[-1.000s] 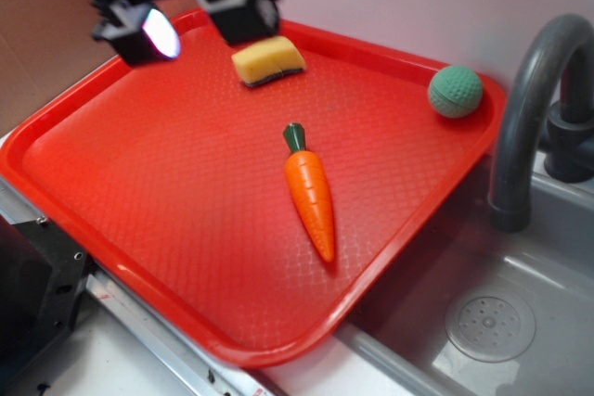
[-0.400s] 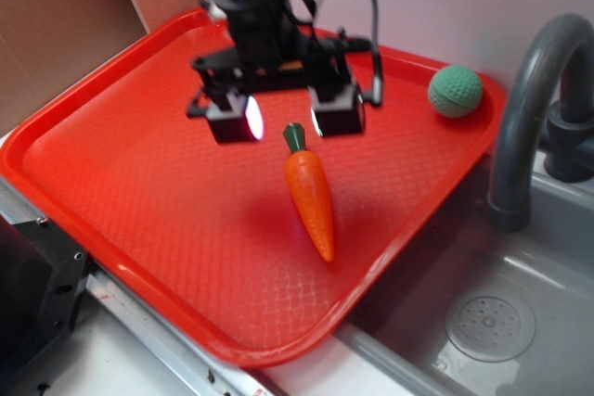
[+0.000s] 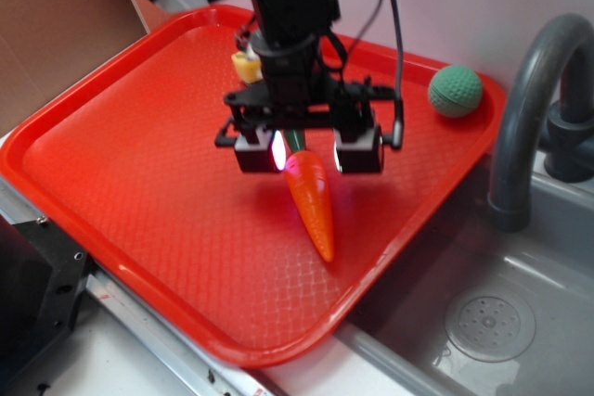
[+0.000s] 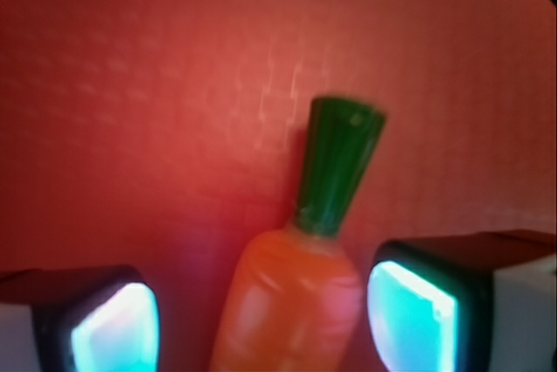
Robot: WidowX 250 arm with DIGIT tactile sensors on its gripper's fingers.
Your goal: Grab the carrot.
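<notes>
Now tool [image 3: 307,151] straddles carrot [image 3: 313,199] — ball [image 3: 455,91] apart.

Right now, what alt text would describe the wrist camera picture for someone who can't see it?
A toy carrot, dark green stem pointing up, lies on a red tray between the two open fingers of the gripper. The image is blurred.
</notes>
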